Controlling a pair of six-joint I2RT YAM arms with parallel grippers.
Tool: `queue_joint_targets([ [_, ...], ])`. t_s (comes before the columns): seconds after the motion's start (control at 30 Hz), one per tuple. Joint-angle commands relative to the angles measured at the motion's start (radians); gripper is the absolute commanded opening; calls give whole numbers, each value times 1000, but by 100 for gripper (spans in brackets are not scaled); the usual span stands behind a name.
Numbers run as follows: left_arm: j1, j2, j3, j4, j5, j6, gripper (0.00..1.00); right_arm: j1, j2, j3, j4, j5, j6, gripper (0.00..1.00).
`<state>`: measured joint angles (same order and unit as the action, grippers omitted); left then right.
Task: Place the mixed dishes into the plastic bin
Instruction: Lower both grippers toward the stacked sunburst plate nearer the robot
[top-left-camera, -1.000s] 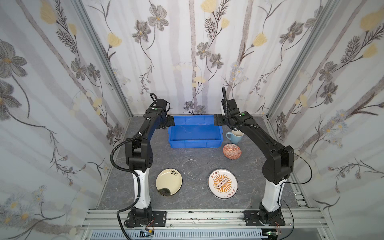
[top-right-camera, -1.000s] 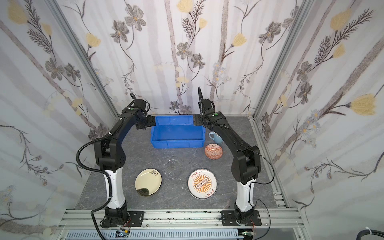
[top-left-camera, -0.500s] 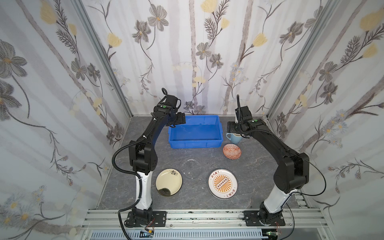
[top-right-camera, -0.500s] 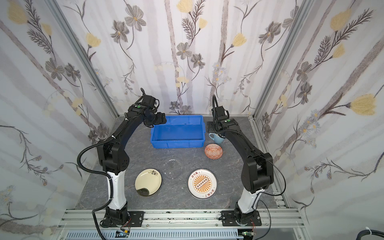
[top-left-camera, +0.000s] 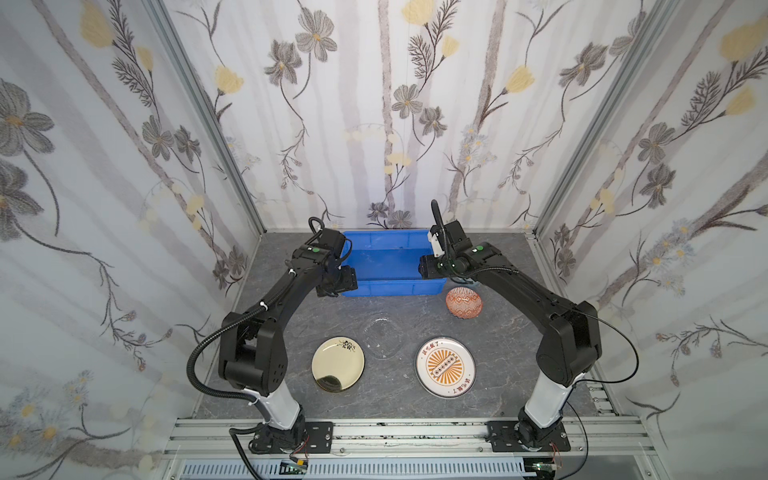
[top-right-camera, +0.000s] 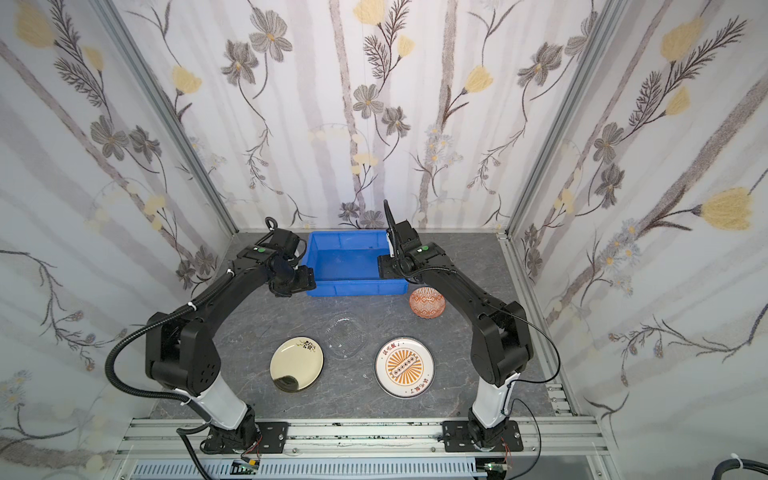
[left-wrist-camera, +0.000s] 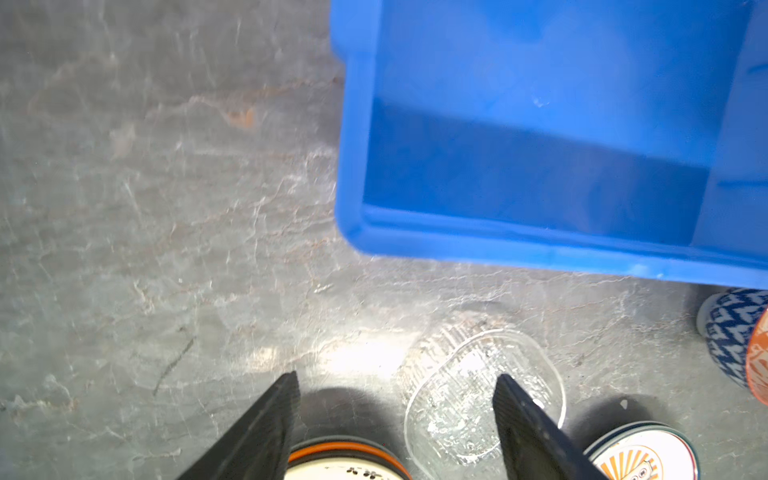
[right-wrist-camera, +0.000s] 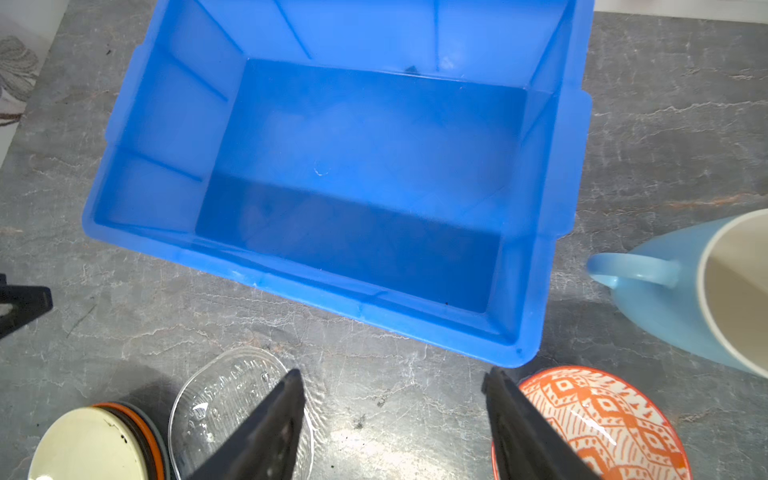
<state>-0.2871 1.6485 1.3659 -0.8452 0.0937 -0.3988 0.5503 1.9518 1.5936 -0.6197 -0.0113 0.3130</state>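
- Left claw (left-wrist-camera: 395, 386) spread, empty, above bare table (left-wrist-camera: 166, 208); bin (left-wrist-camera: 498, 245) rim just ahead, glass plate (left-wrist-camera: 457, 395) close beside.
- Right claw (right-wrist-camera: 392, 378) spread, empty; bin corner ahead, bowl (right-wrist-camera: 602, 415) and mug (right-wrist-camera: 665, 307) alongside.

Bowl (top-left-camera: 465, 302) lies front-right of bin (top-left-camera: 390, 287), mug (right-wrist-camera: 660, 307) apparently behind.

**A:** Where's your blue bin (top-left-camera: 390, 286)?

**B:** At the back, upright, long side facing you.

**A:** Dishes?

**B:** All outside it, right way up. Your cream sprig plate (top-left-camera: 338, 364) and sunburst plate (top-left-camera: 445, 367) lie flat nearest you, with the clear glass plate (top-left-camera: 381, 336) between them, closer to the bin. The orange bowl (top-left-camera: 465, 303) is just off the bin's right front corner. The pale blue mug (right-wrist-camera: 681, 291) is beside it, handle toward the bin.
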Motion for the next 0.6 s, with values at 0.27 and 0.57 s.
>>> queue_joint_targets([
  [0.27, -40, -326, -287, 40, 12, -259, 67, 95, -97, -138, 19, -107, 10, 60],
  [0.57, -187, -573, -439, 43, 34, -371, 67, 151, -481, -619, 123, -51, 196, 61],
])
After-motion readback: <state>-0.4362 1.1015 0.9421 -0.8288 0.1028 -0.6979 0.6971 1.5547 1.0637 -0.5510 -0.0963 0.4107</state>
